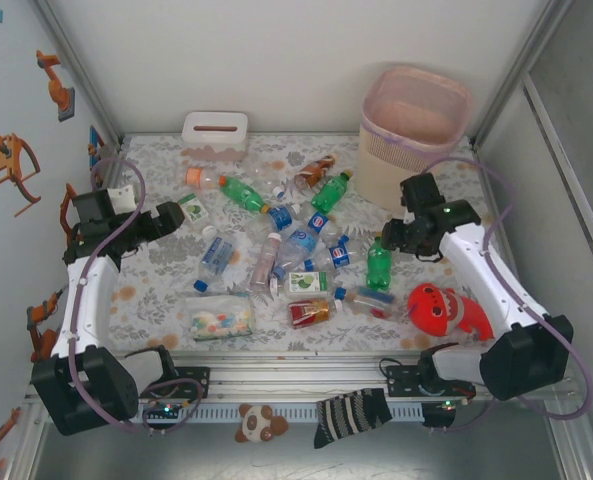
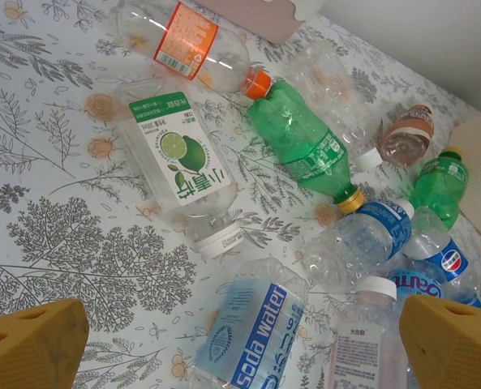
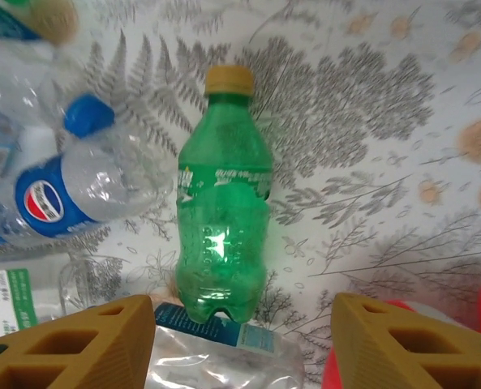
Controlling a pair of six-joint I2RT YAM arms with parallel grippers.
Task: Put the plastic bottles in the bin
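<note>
Several plastic bottles lie scattered over the patterned table (image 1: 156, 290). The beige-pink bin (image 1: 414, 125) stands at the back right. My right gripper (image 1: 388, 240) (image 3: 240, 348) is open above a green bottle (image 3: 224, 203) (image 1: 378, 265) with a yellow cap, which lies on the table just ahead of the fingers, nothing between them. My left gripper (image 1: 174, 215) (image 2: 240, 348) hangs wide open and empty over a clear soda water bottle (image 2: 248, 332). Ahead of it lie a lime-labelled clear bottle (image 2: 179, 158), a green bottle (image 2: 305, 146) and an orange-labelled one (image 2: 187, 40).
A white tissue box (image 1: 214, 135) stands at the back left. A red rounded toy (image 1: 441, 310) lies right of the green bottle, under my right arm. A flat clear packet of coloured pieces (image 1: 219, 320) sits near the front edge. Walls close in both sides.
</note>
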